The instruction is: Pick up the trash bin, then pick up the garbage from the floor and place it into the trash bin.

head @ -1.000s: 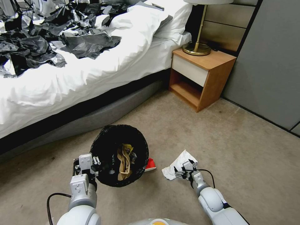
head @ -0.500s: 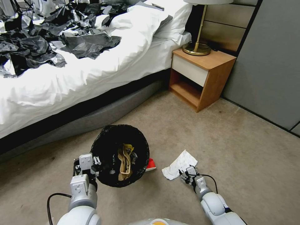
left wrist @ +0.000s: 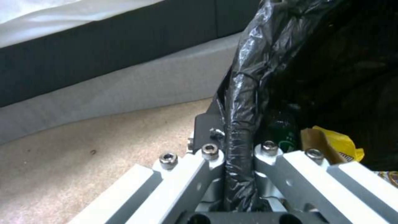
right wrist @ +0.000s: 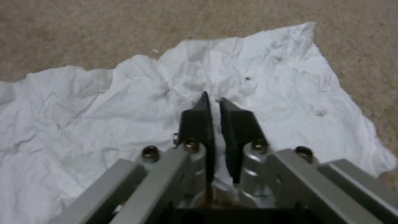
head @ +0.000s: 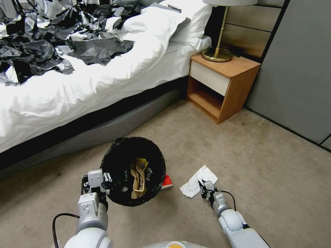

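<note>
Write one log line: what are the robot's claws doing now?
left claw: clamps trash bin rim | right claw: pinches tissue on floor

Beige carpet floor [head: 262, 148], crumpled white tissue [head: 198, 181], red packet [head: 167, 181] lying on it

Even, soft indoor light fills the room, with bright glare on the white bedding [head: 86, 86]. Both wrist views are blurred and grainy, and shadows on the carpet [head: 241, 151] are faint
</note>
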